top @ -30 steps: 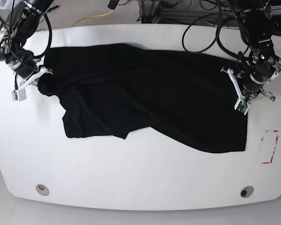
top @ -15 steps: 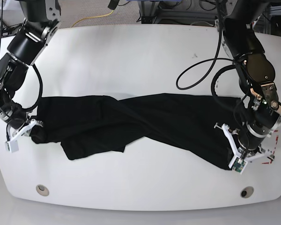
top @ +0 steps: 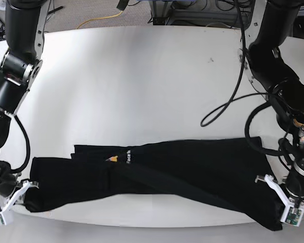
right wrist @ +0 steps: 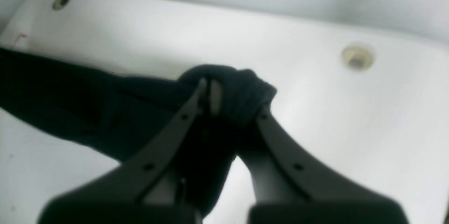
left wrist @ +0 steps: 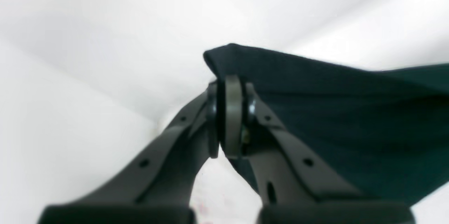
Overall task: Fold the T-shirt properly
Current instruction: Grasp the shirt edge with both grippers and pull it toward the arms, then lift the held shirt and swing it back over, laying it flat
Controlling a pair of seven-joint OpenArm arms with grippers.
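The white table (top: 142,71) serves as the landmark. In the base view, at the table's near left corner, the right gripper (top: 21,195) has its jaws clamped together on a bunched end of the T-shirt (top: 182,169). The right wrist view shows this closely: the right gripper (right wrist: 210,96) pinches a thick wad of black cloth, with the fabric trailing off to that view's left above the tabletop and a round grommet hole (right wrist: 357,57) in the table just beyond.

The T-shirt hangs stretched in a long band above the table, spanning nearly the whole width between the two arms. Near its upper left fold a small sliver of orange print and some white lettering (top: 122,158) peek out; the rest shows plain black.

At the table's near right corner, the left gripper (top: 282,205) is also closed on the shirt. In the left wrist view the left gripper (left wrist: 229,119) has its pads pressed together over a corner of the dark cloth, which spreads to that view's right.
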